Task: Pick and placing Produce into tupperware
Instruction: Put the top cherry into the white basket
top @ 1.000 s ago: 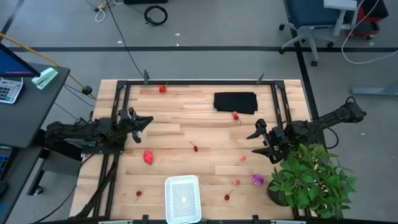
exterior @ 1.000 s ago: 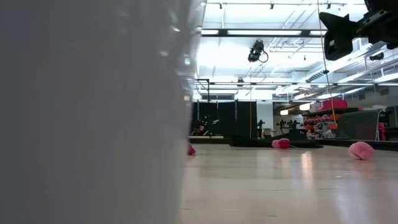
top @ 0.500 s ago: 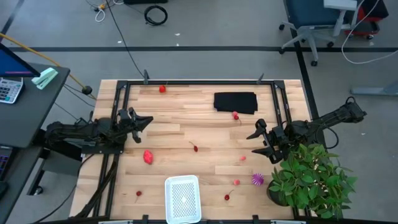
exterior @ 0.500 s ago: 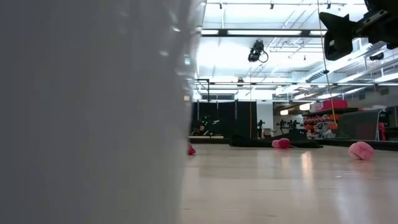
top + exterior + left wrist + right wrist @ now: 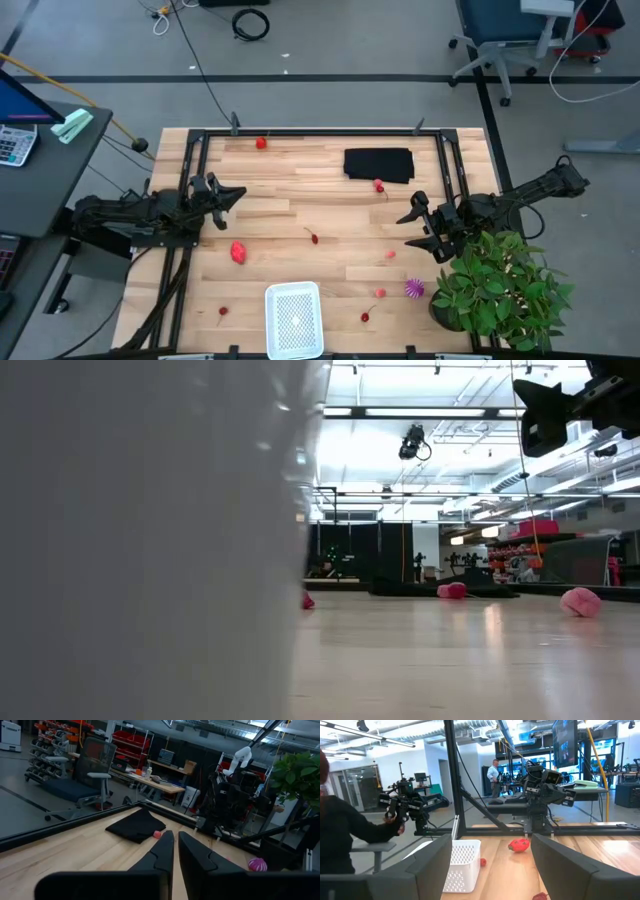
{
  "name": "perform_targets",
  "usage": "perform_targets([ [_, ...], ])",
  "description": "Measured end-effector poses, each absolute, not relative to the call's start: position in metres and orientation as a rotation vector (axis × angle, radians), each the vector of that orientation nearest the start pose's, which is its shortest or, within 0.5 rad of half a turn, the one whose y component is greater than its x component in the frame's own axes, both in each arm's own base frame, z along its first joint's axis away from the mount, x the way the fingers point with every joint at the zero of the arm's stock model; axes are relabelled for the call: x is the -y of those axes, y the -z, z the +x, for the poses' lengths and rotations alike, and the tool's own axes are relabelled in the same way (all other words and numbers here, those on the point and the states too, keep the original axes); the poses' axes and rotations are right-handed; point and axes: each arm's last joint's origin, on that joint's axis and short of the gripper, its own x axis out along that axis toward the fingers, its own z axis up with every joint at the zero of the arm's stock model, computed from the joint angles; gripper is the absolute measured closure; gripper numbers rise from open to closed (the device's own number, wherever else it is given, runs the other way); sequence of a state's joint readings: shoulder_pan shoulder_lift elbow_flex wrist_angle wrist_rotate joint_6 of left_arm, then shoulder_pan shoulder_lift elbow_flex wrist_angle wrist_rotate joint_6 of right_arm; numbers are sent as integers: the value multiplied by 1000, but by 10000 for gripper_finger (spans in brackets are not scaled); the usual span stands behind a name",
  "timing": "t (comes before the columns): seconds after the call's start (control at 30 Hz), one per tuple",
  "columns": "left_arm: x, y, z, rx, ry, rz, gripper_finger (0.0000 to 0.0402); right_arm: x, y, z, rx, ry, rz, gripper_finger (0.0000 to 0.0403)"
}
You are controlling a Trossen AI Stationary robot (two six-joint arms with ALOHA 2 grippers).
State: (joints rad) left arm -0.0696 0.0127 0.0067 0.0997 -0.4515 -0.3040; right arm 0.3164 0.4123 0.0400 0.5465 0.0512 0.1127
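Observation:
The white tupperware (image 5: 294, 320) sits at the table's near edge; its wall (image 5: 150, 540) fills the low view's left half. Produce lies scattered on the wood: a larger red-pink piece (image 5: 238, 252), a spiky purple piece (image 5: 414, 289), a red piece (image 5: 261, 143) near the far edge, another (image 5: 379, 185) at the black cloth's corner, and several small red ones. My left gripper (image 5: 232, 193) hovers shut at the table's left side, above and beyond the red-pink piece. My right gripper (image 5: 411, 229) hovers open at the right side, touching nothing.
A flat black cloth (image 5: 379, 165) lies toward the far right. A green potted plant (image 5: 500, 285) stands at the near right corner, close under my right arm. Black rails (image 5: 192, 170) frame the table. A person's dark sleeve (image 5: 350, 832) shows beyond the table.

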Motion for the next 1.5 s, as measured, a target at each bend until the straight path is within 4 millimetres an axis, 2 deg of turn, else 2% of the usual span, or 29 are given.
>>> perform_targets([
  [0.5, -6, -174, 95, 148, -366, -323, 377, -37, -193, 118, 177, -264, 31, 121],
  [0.7, -6, -174, 95, 148, -365, -323, 368, -36, -202, 116, 275, -257, 22, 121],
  [0.8, -6, -174, 95, 149, -366, -321, 366, -34, -208, 114, 333, -205, 68, 121],
  [0.97, -6, -183, 94, 172, -366, -272, 363, -29, -222, 117, 340, -3, 74, 121],
  [1.13, -7, -209, 87, 231, -368, -191, 337, -33, -252, 134, 129, 44, 36, 121],
  [1.3, -7, -240, 76, 308, -374, -127, 291, -41, -289, 166, -172, 115, 1, 121],
  [1.43, -8, -254, 69, 350, -373, -130, 259, -40, -298, 195, -450, 302, -10, 121],
  [1.5, -8, -258, 67, 361, -373, -133, 248, -36, -293, 208, -572, 408, -2, 121],
])
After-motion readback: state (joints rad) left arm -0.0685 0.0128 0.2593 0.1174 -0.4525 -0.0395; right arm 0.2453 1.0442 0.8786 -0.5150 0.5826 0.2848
